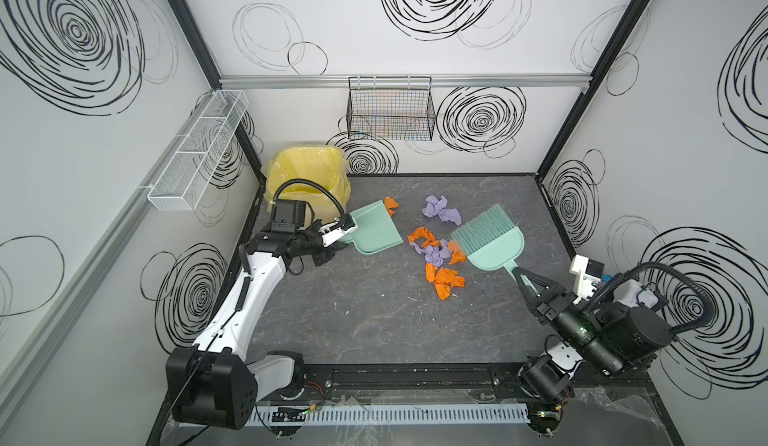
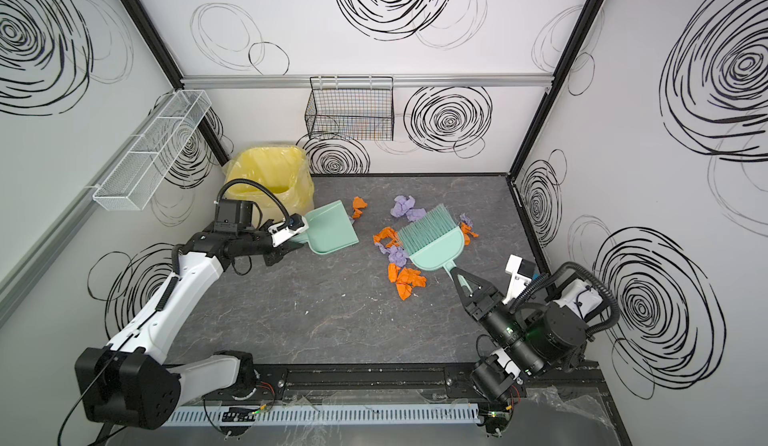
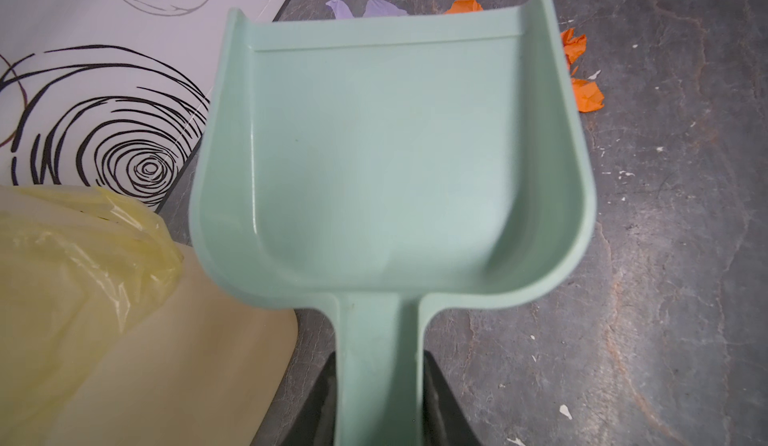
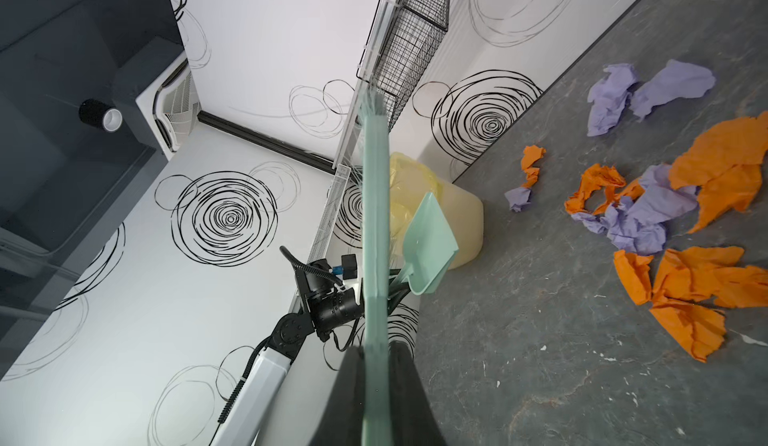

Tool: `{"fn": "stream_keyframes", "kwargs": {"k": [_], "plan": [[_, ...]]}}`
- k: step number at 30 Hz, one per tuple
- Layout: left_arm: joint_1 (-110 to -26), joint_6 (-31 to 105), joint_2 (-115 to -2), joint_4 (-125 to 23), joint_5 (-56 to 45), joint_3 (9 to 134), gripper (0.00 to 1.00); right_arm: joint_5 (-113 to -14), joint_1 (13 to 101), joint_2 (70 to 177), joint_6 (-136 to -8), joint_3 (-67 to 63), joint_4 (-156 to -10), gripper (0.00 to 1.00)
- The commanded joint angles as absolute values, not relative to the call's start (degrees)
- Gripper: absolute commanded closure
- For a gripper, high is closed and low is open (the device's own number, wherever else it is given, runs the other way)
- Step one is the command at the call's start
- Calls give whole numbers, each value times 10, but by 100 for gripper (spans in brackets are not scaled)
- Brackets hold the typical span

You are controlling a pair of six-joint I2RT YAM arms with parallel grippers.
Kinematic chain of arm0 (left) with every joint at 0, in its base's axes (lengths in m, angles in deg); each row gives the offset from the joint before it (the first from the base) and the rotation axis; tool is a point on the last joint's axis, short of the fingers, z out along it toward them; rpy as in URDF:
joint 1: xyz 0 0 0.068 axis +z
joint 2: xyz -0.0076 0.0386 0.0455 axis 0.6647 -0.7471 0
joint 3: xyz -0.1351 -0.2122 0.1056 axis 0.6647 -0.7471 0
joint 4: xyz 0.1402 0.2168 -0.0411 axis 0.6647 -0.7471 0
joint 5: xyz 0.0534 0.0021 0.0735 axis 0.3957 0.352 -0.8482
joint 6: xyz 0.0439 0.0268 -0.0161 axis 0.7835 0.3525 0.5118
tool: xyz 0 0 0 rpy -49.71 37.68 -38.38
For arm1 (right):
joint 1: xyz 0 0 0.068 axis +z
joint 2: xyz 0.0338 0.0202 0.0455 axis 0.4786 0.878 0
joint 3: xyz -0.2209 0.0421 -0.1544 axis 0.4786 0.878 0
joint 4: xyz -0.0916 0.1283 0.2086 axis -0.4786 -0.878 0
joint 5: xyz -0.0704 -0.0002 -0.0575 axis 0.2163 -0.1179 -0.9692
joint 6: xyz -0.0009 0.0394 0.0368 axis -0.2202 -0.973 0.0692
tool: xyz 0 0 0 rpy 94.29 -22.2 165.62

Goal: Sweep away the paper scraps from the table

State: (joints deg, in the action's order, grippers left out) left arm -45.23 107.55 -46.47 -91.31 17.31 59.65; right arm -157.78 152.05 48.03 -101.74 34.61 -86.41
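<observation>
1. Far left, the yellow-lined bin (image 1: 305,159) stands in the back corner. I cannot see into it well enough to say whether any paper has gone in.
2. My left gripper (image 3: 380,386) pinches the handle of the green dustpan (image 3: 386,153), one jaw on each side. The pan is just beside the bin and its tray is bare, so nothing has been collected.
3. One orange scrap (image 1: 390,206) lies close to the pan's lip, but not in it.
4. The paper scraps (image 1: 436,257) are on the table (image 1: 374,340), around its middle. There is a mixed orange and lilac heap, with a lilac pair (image 1: 441,210) nearer the back wall. A couple of stray pieces (image 2: 467,228) show beyond the brush in a top view.
5. The brush (image 1: 490,236) is over by the heap, on the side away from the pan. It looks raised off the surface, though I can't be sure the bristles are clear.
6. My right gripper (image 1: 521,278) is pressed tight on the brush handle.
7. My reading is that both tools are in hand, but the sweeping itself is all left to do. The pan needs setting down, the heap pushing into it, the load tipping into the bin, and the outliers gathering.
</observation>
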Motion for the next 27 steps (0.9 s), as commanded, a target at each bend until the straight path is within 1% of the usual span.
{"fn": "stream_keyframes", "kwargs": {"k": [1,3,4,8,10,13,15,20,25,27], "plan": [[-447,1072,-462,-903,199,597,100,-1715,1467,521,-841,318,-711,100],[-447,1074,-465,-908,199,600,100,-1715,1398,578,-708,319,-577,100],[-447,1075,-466,-909,199,602,100,-1715,1375,606,-677,309,-555,100],[-446,1079,-465,-906,196,599,100,-1715,1323,729,-623,211,-579,100],[-445,1078,-467,-905,199,597,100,-1714,1282,784,-598,166,-600,100],[-444,1076,-467,-905,203,594,100,-1712,1211,871,-509,115,-581,100],[-444,1075,-463,-905,203,591,100,-1712,1167,918,-386,106,-481,100],[-439,1083,-449,-909,197,579,100,-1713,1072,982,-247,94,-400,100],[-426,1094,-449,-913,198,570,100,-1713,990,1053,-57,128,-205,100],[-421,1095,-451,-915,201,570,100,-1714,961,1091,38,143,-95,100]]}}
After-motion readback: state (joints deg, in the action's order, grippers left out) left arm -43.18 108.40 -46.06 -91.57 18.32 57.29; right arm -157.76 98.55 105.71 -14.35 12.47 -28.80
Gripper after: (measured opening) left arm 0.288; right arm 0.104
